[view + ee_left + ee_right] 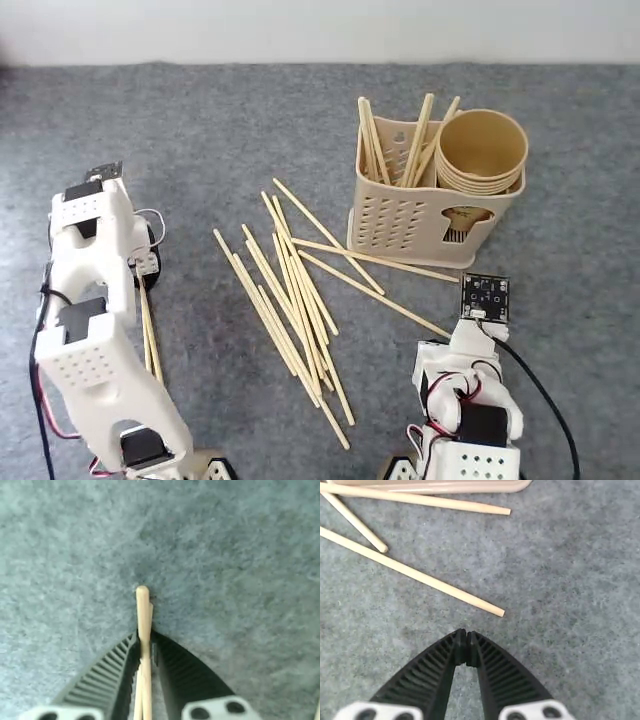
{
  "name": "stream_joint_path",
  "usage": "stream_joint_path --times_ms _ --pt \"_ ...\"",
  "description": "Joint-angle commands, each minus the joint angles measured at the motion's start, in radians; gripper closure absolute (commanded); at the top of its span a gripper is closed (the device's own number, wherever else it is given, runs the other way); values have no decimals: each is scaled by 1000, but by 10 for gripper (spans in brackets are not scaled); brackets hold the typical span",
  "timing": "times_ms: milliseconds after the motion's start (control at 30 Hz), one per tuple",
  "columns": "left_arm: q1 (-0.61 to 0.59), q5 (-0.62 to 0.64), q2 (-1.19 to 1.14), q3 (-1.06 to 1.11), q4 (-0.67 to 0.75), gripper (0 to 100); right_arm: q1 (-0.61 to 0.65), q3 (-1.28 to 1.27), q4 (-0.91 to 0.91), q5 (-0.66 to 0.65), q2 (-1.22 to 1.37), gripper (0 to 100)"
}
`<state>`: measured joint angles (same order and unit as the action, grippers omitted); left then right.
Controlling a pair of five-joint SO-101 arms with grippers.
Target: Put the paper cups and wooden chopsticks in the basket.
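Observation:
A beige perforated basket point(400, 215) stands at the back right, holding stacked paper cups point(482, 150) and several wooden chopsticks point(412, 140). Many loose chopsticks point(290, 300) lie scattered on the grey mat in the middle. My left gripper point(145, 642) is shut on a pair of chopsticks point(143, 615), whose tips poke out past its fingers just above the mat; in the high view they run along the left arm point(148, 330). My right gripper point(466, 640) is shut with nothing in it, a little short of the end of a loose chopstick point(420, 575).
The basket's bottom edge point(435, 486) lies just beyond two more chopsticks in the right wrist view. Grey mat covers the whole table, with bare room at the far left and the front right. Both arm bases stand at the front edge.

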<state>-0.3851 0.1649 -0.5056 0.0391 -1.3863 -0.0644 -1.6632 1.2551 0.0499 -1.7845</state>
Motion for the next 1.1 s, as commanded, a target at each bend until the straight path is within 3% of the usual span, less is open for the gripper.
stream_joint_path --times_ms 0,233,600,733,900,1067 --pt "21 -3 31 -15 -48 988 -19 5 -19 3 -2 987" --pt "146 -5 253 -45 -178 988 -19 5 -19 3 -2 987" --pt "333 5 629 -45 -114 987 -21 5 -19 3 -2 987" --pt "393 110 687 -64 -103 987 -21 5 -19 3 -2 987" --pt "431 153 730 -180 -18 987 -21 5 -19 3 -2 987" --pt "499 219 790 -286 166 987 -21 5 -19 3 -2 987"
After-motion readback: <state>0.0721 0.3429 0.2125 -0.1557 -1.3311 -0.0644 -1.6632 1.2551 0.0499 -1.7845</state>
